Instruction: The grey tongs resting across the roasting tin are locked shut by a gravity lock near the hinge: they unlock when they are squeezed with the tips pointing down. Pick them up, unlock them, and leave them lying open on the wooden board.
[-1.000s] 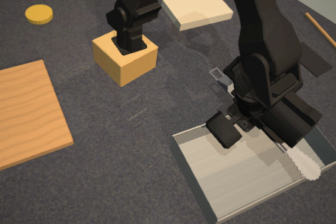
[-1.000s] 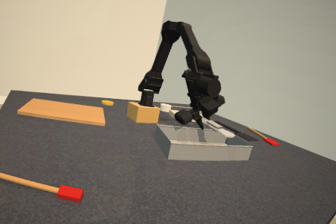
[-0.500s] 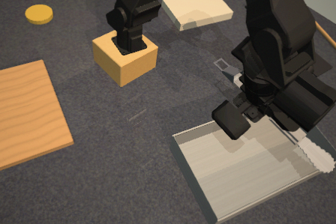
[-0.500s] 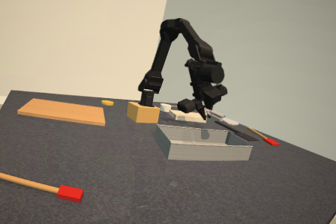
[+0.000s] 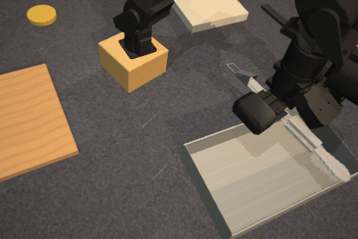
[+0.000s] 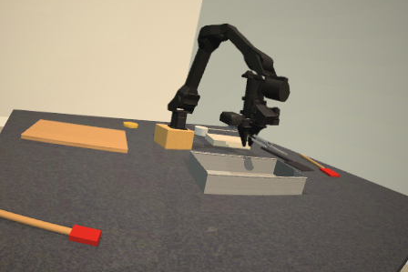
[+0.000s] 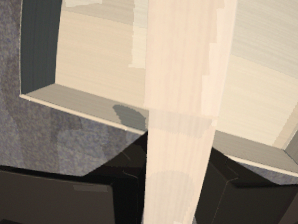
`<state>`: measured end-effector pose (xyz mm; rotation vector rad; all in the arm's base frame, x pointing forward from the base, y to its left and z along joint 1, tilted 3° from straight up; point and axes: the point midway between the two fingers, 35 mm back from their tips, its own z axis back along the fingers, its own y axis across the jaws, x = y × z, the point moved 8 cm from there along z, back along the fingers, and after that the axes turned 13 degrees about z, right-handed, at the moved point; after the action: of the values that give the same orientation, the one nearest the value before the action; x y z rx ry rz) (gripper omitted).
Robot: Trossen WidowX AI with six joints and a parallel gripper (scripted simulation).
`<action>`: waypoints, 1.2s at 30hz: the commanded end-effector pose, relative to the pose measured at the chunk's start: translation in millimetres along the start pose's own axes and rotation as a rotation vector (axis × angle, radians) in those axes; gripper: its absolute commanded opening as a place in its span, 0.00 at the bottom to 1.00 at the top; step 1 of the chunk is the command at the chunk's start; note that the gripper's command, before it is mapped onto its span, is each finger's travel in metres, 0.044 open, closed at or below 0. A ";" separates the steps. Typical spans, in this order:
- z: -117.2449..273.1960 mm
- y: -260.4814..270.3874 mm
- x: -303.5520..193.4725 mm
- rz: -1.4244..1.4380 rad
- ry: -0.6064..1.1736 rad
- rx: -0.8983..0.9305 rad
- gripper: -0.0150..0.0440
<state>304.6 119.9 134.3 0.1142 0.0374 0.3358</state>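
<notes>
Matte black arm (image 6: 214,53), blocky segments, cylindrical wrist housing (image 6: 276,89), small screw dots.

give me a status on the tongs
Black parallel-jaw gripper shut on grey metal tongs. Tongs lifted above grey roasting tin. Wooden board far off; yellow base block between.

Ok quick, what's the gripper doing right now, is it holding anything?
Gripper: closed on the grey tongs, lifted above the roasting tin.
</notes>
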 end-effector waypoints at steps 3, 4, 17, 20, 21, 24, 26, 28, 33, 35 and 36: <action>4.3 7.3 2.3 -0.001 -0.005 -0.090 0.00; 4.3 7.3 2.3 -0.001 -0.005 -0.090 0.00; 8.4 -20.9 3.8 0.029 -0.003 -0.086 0.00; 12.0 -37.8 4.8 0.051 -0.004 -0.088 0.00; 13.2 -43.6 5.0 0.059 -0.004 -0.089 0.00; 17.1 -60.8 4.3 0.071 -0.008 -0.090 0.00; 19.5 -71.8 3.2 0.079 -0.009 -0.092 0.00; 21.7 -83.0 1.5 0.078 -0.014 -0.095 0.00; 27.1 -110.5 -3.2 0.109 -0.013 -0.099 0.00; 29.5 -121.8 -5.6 0.122 -0.014 -0.101 0.00; 30.7 -127.2 -7.3 0.129 -0.015 -0.100 0.00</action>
<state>338.0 10.1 146.0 0.0274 0.0080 0.4477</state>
